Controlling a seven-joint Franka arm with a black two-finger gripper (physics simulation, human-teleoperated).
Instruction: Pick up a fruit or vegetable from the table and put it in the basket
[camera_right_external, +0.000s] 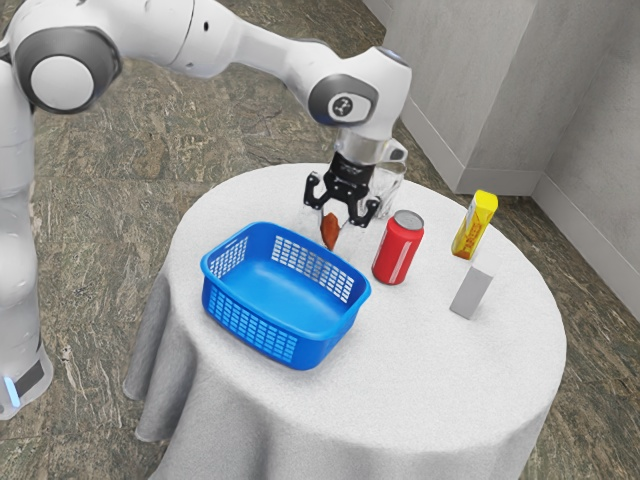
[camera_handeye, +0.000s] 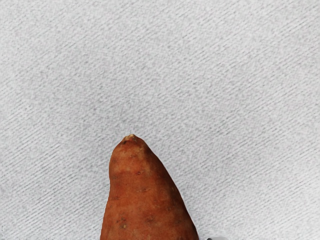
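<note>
One sweet potato (camera_right_external: 330, 231) hangs between our gripper's jaws; we hold it above the table. The exterior view shows the basket (camera_right_external: 309, 352) near our gripper, the wrist view the potato's pale tip.

The white arm (camera_right_external: 245, 50) is standing on its base (camera_right_external: 28, 375) well apart from the blue basket (camera_right_external: 328, 350), rising at the exterior view's left of it to a rounded joint (camera_right_external: 62, 82) above the basket's height and stretching across toward the exterior view's right. The wrist (camera_right_external: 368, 90) is bending downward above and beyond the basket's far rim, and the black jaws are hanging below it, pointing down near that rim without touching it.
</note>
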